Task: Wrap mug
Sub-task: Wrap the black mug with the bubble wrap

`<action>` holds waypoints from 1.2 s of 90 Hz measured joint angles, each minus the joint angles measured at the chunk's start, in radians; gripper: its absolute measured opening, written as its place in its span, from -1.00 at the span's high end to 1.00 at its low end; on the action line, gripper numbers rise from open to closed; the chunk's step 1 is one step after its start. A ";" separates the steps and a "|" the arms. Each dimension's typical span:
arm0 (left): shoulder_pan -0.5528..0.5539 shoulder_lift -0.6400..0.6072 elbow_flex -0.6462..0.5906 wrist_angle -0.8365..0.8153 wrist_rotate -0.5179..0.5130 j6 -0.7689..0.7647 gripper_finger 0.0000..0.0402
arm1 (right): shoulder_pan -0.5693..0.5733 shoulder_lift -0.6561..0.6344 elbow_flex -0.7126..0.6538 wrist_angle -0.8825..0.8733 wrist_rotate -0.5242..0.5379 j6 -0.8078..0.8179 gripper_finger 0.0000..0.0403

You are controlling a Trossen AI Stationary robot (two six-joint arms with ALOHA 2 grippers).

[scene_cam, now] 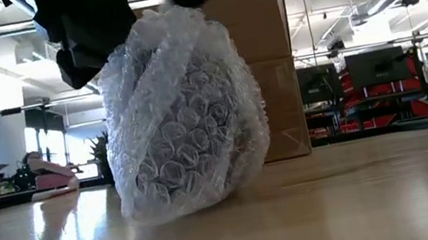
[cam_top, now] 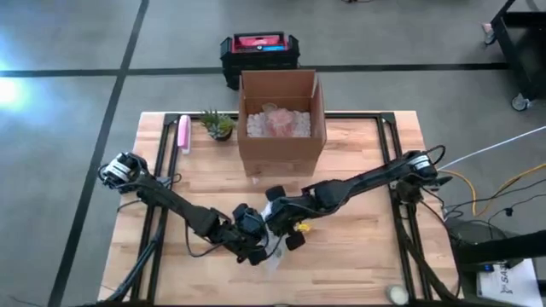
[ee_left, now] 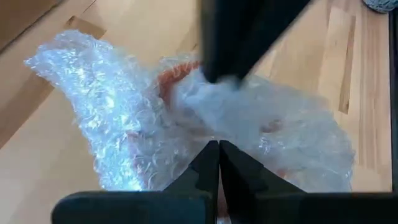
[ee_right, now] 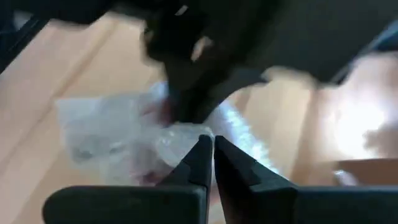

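Wrapping stage, near the end by my reading: the mug (ee_left: 180,84) shows only as an orange-red patch through the bubble wrap (scene_cam: 183,117), which stands as an upright bundle on the table (cam_top: 358,256), front centre, well apart from the cardboard box (cam_top: 281,115).

Left gripper (ee_left: 219,163): fingers pressed together, pinching a fold of the wrap at the bundle's top. Right gripper (ee_right: 208,155): fingers likewise closed to a slit; it seems to have a bit of film nipped between the tips, though that view is smeared and I would not swear to it. Both grippers meet over the bundle in the high view.

Next move, as I judge it: gather and fold down the loose top edges so the wrap stays shut without either grip. It calls for one gripper to keep hold while the other lets go and re-grips; releasing both would likely let the film spring open.

Containers: the cardboard box is open at the top, holding pale packing fill and a pinkish wrapped item. A dark crate (cam_top: 260,49) sits on the floor beyond; contents unclear.
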 joint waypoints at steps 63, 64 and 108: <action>-0.011 -0.095 -0.002 -0.049 -0.015 0.020 1.00 | -0.004 0.145 -0.005 -0.001 -0.026 0.024 1.00; -0.011 -0.095 -0.002 -0.049 -0.021 0.023 1.00 | -0.004 0.145 -0.006 0.000 -0.025 0.024 1.00; 0.020 -0.022 -0.016 0.035 -0.032 0.038 1.00 | -0.003 0.145 -0.005 0.022 -0.031 0.014 0.99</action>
